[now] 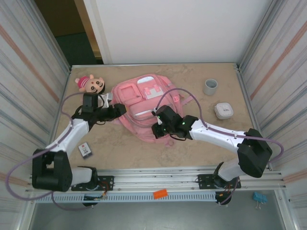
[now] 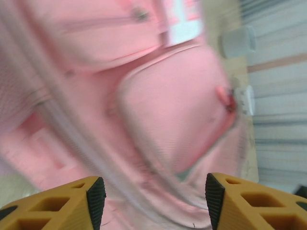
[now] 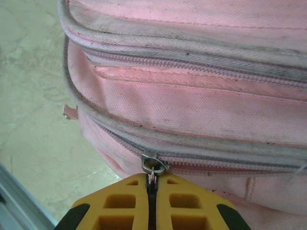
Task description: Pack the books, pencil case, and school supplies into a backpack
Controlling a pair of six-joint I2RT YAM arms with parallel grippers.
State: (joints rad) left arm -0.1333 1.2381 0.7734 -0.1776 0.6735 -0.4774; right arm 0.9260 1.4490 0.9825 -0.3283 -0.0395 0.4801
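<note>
Two pairs at the backpack (image 1: 142,98): right jaws tight on its zip pull (image 3: 154,164), left jaws apart, empty.

The right end effector (image 3: 152,181) pinches a zipper pull (image 3: 154,164) on the pink backpack (image 3: 201,100).

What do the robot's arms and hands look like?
The left arm and right arm are white tubes with black joints, each with a lilac cable. The left hand and right hand have yellow fingers with cut-out holes and black pads.
</note>
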